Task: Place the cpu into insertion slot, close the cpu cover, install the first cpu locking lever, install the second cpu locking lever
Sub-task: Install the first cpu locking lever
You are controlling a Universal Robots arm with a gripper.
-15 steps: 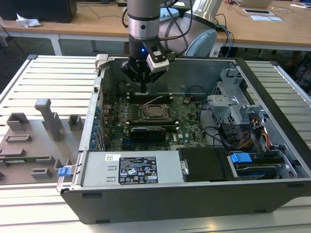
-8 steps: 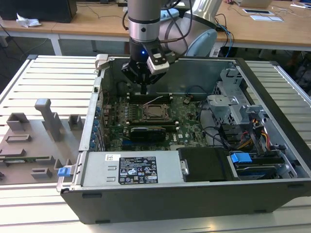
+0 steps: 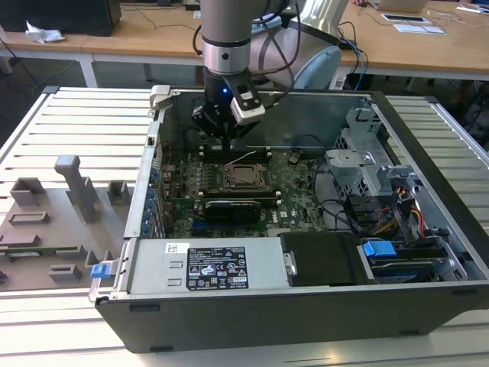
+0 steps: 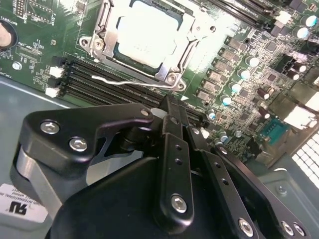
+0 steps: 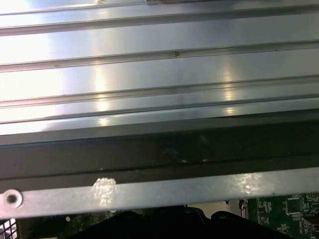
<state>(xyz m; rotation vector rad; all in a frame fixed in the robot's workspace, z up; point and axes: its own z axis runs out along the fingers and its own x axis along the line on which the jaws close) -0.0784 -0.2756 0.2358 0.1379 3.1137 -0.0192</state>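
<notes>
The cpu (image 4: 147,32) lies flat in its socket on the green motherboard, silver top up; in the exterior view it is the cpu (image 3: 243,178) at the board's middle. The cpu cover (image 4: 198,29), a silvery frame, lies down around it. A thin wire locking lever (image 4: 130,82) runs along the socket's side next to the black memory slots (image 4: 79,79). My gripper (image 4: 168,105) hangs low over those slots just beside the socket, fingers shut with nothing between them, the tip close to the lever's end. In the exterior view the gripper (image 3: 228,140) stands just behind the socket.
The open case's walls (image 3: 145,191) ring the board. A power supply (image 3: 206,267) fills the front, a long black card (image 3: 233,206) lies before the socket, and drive cages with cables (image 3: 367,183) stand at the exterior view's right. Grey fixtures (image 3: 46,222) sit on the slatted table.
</notes>
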